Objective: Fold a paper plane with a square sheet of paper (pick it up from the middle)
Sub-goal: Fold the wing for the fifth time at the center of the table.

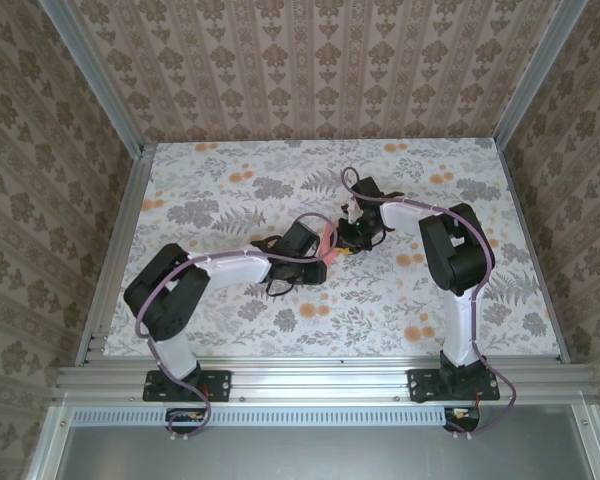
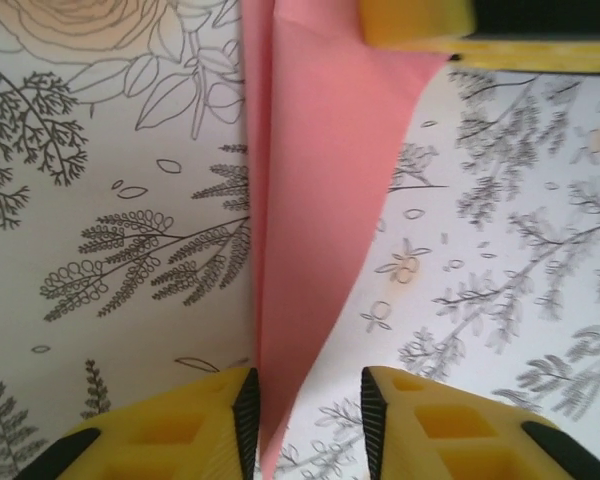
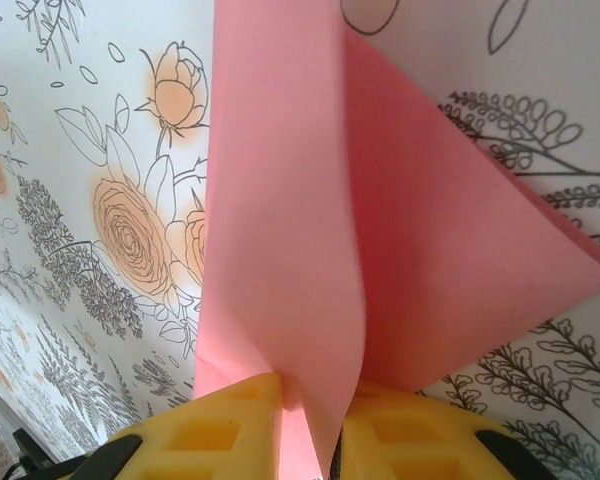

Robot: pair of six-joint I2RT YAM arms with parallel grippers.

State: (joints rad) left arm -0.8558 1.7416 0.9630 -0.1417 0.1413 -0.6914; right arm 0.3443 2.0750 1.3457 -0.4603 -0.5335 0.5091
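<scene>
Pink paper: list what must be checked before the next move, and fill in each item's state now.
1. Grip of the right claw on the pink paper: ok, its fingers pinch the folded layers.
2. Grip of the left claw on the paper: not ok. The paper runs between open fingers, close to one pad, with a gap to the other.
3. Claws apart from each other: ok, the left wrist view shows a finger of the right claw at the paper's far end.
4. Paper untorn: ok on the faces that show.
5. Centre crease sharp and straight: cannot tell.
6. Paper lifted off the table: cannot tell.
</scene>
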